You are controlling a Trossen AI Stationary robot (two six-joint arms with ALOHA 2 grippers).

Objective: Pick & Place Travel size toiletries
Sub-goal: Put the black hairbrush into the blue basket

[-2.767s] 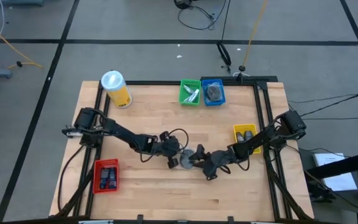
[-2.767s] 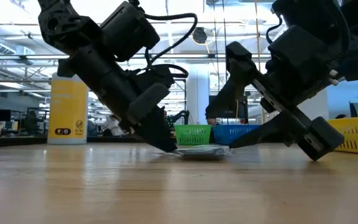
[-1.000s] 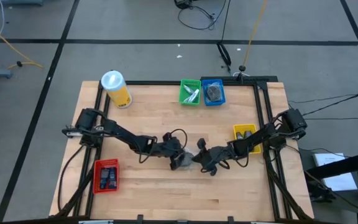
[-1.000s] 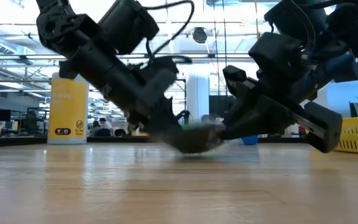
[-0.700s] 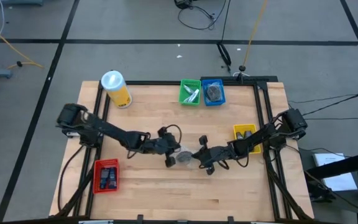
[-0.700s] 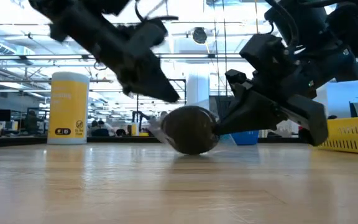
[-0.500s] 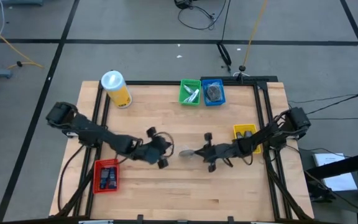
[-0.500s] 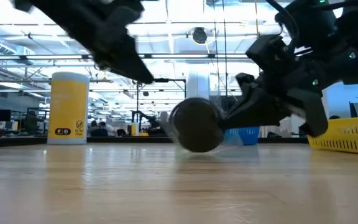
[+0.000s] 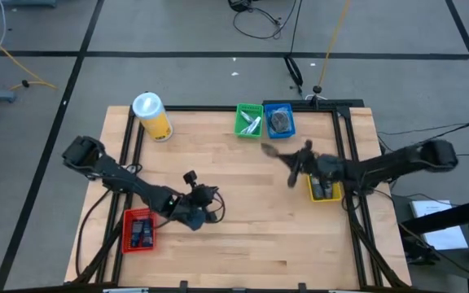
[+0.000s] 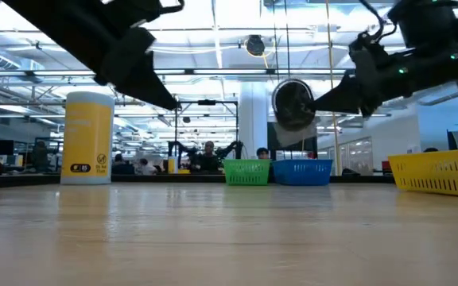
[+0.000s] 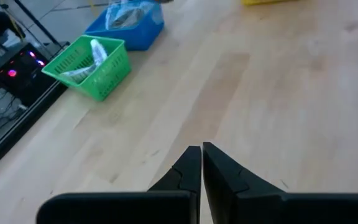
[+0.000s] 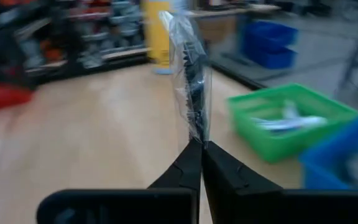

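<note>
A round dark-grey disc in a clear packet [image 9: 270, 150] hangs in the air just in front of the blue tray [image 9: 280, 120]. My right gripper [image 9: 285, 157] is shut on it. In the low view the disc [image 10: 293, 103] stands on edge, high above the table. My left gripper [image 9: 203, 216] is shut with nothing in it, high over the wood beside the red tray [image 9: 139, 229]. Its closed fingers [image 11: 201, 167] point across bare wood. My right gripper pinches the clear packet's edge [image 12: 195, 138] between its two fingertips. The fingers reach in roughly level from the table's right side. The packet stands on edge beyond the fingertips, lifted clear of the table, with the dark disc [image 12: 193, 87] inside it.
A green tray [image 9: 249, 120] with pale sachets stands left of the blue tray at the far edge. A yellow tray [image 9: 322, 181] sits under my right arm. A tall yellow canister [image 9: 153, 116] stands at the far left. Bare wood lies across the table's middle.
My right gripper has taken hold of the disc packet at the table's middle, lifted it clear and carried it up and toward the far right, near the blue tray; the disc has tipped from flat onto its edge. My left gripper has drawn back toward the red tray.
</note>
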